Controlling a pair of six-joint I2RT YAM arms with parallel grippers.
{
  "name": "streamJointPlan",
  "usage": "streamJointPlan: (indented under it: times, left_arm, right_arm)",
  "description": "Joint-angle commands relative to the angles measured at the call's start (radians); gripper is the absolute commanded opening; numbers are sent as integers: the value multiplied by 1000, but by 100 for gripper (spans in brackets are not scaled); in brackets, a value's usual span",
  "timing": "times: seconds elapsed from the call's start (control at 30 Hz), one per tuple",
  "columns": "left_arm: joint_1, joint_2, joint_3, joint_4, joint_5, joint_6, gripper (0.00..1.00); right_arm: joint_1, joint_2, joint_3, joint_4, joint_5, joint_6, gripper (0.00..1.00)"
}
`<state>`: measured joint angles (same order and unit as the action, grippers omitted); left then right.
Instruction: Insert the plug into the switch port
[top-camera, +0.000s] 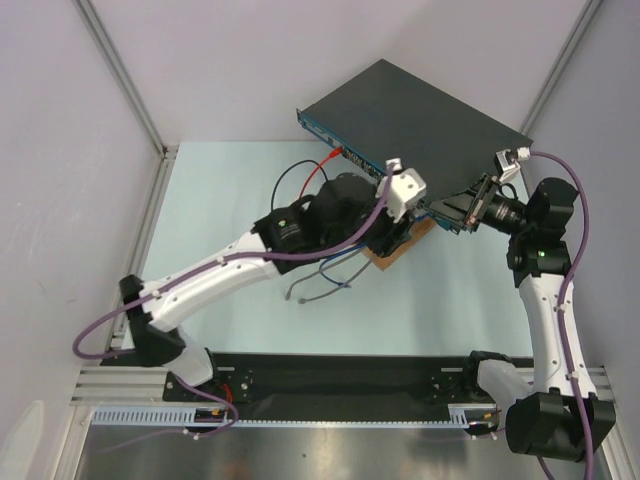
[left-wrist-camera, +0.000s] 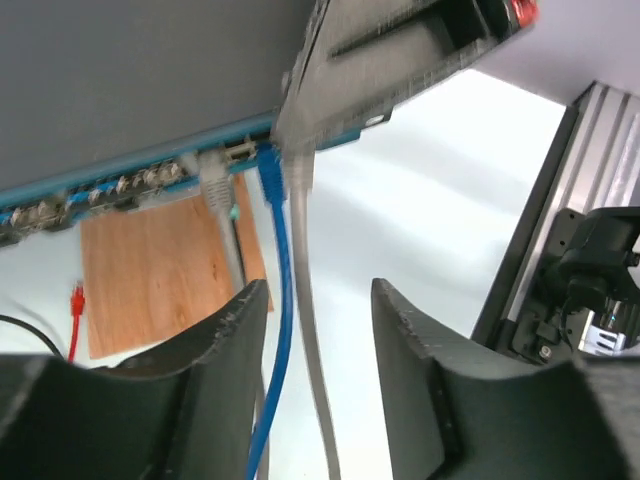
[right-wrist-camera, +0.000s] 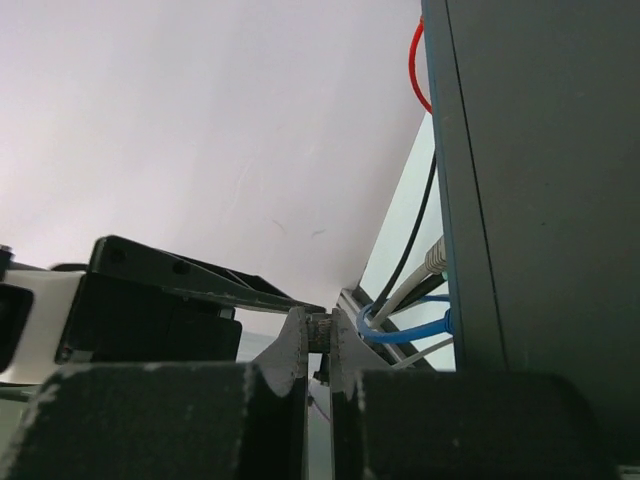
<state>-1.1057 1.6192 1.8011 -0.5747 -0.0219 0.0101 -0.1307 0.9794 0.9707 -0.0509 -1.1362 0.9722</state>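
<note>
Seating step still to come: plug (left-wrist-camera: 296, 170) held in the right gripper's fingertips, outside the front strip of the switch (top-camera: 420, 110); left gripper (left-wrist-camera: 318, 295) released, cable slack between jaws; right gripper (right-wrist-camera: 318, 325) clenched at the switch's right corner; next, left gripper takes hold of the plug again and the right lets go.

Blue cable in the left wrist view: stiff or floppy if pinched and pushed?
Probably floppy: the blue cable curves along its run and loops near the switch in the right wrist view. Likely light, and it would buckle rather than push. Its top end looks plugged in, so pulling would tug the switch.
</note>
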Motion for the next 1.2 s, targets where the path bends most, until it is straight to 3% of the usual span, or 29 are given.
streamJointPlan:
  times: [0.0,0.17,0.27,0.53,1.17]
  left_arm:
    - [14,-192,-210,395,-1,45,51]
    - [14,-274,-373,605,-3,79,46]
    - [14,-278,-397,650,3,82,40]
    - [6,-265,-442,768,43,94,37]
    - [-5,-208,-526,888,57,146,34]
  right_arm:
    - [5,-1,-6,135,-2,114,0]
    - [5,25,6,206,-26,230,0]
    - [5,21,14,214,-36,255,0]
    - [6,18,20,203,-45,286,0]
    - [28,16,62,164,-63,255,0]
